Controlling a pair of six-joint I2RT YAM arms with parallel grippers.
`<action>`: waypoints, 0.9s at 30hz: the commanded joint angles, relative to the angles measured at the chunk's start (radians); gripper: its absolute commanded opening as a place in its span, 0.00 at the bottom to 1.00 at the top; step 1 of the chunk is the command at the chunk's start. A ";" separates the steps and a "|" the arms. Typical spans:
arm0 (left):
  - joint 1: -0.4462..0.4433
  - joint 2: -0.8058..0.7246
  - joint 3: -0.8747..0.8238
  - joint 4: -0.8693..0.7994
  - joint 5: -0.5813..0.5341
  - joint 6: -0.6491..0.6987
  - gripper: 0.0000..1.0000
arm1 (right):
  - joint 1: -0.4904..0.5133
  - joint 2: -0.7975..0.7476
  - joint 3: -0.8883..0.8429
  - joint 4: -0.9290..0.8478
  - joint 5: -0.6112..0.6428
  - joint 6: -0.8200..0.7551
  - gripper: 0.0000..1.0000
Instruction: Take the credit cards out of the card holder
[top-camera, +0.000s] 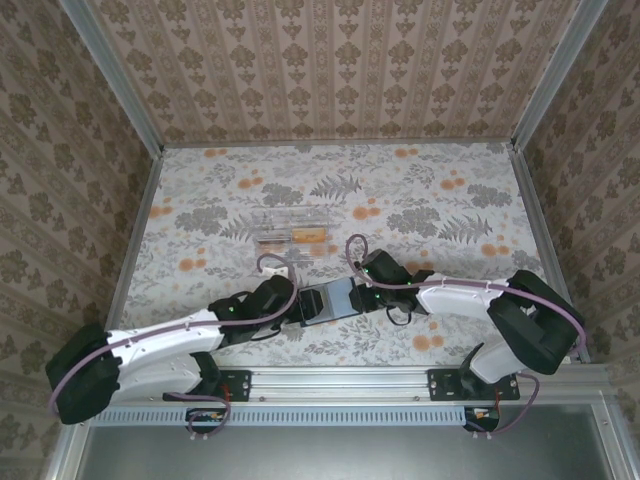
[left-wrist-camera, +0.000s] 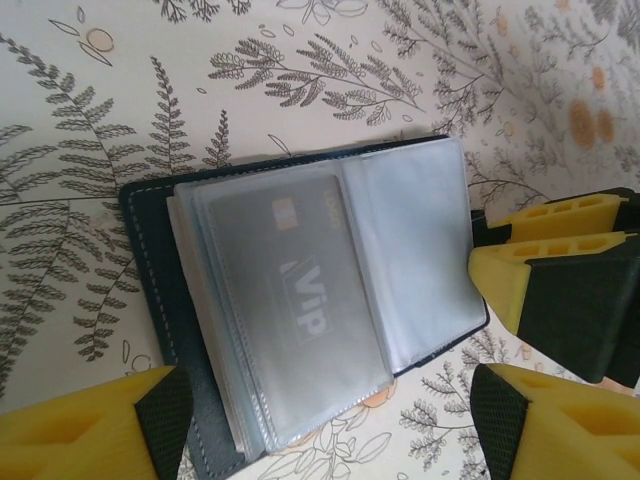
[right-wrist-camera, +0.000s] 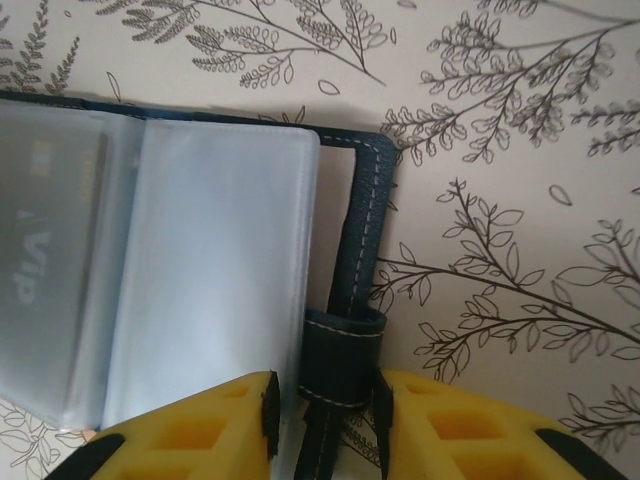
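The dark navy card holder (top-camera: 325, 301) lies open on the flowered table between my two grippers. Its clear plastic sleeves (left-wrist-camera: 410, 250) are fanned out, and a grey credit card (left-wrist-camera: 300, 290) marked "VIP" sits inside the top sleeve. My left gripper (left-wrist-camera: 330, 425) is open, its yellow fingers (left-wrist-camera: 90, 430) straddling the holder's near edge without touching the sleeves. My right gripper (right-wrist-camera: 322, 400) is part open around the holder's stitched cover edge at its strap loop (right-wrist-camera: 345, 350). The card (right-wrist-camera: 40, 250) also shows at the left of the right wrist view.
A clear rectangular plastic box (top-camera: 292, 228) with orange and black strips stands just behind the holder. Metal rails and patterned walls (top-camera: 130, 230) close in the table on both sides and at the back. The right gripper's yellow fingers (left-wrist-camera: 560, 270) sit close beside the holder's right edge.
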 joint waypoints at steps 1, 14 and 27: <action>-0.005 0.043 0.023 0.062 0.022 -0.013 0.76 | 0.002 0.019 -0.025 0.042 -0.044 0.044 0.33; 0.006 0.115 0.026 0.115 0.054 -0.009 0.72 | 0.003 0.026 -0.023 0.043 -0.047 0.041 0.33; 0.026 0.179 0.024 0.115 0.068 -0.016 0.71 | 0.004 0.025 -0.021 0.043 -0.053 0.045 0.33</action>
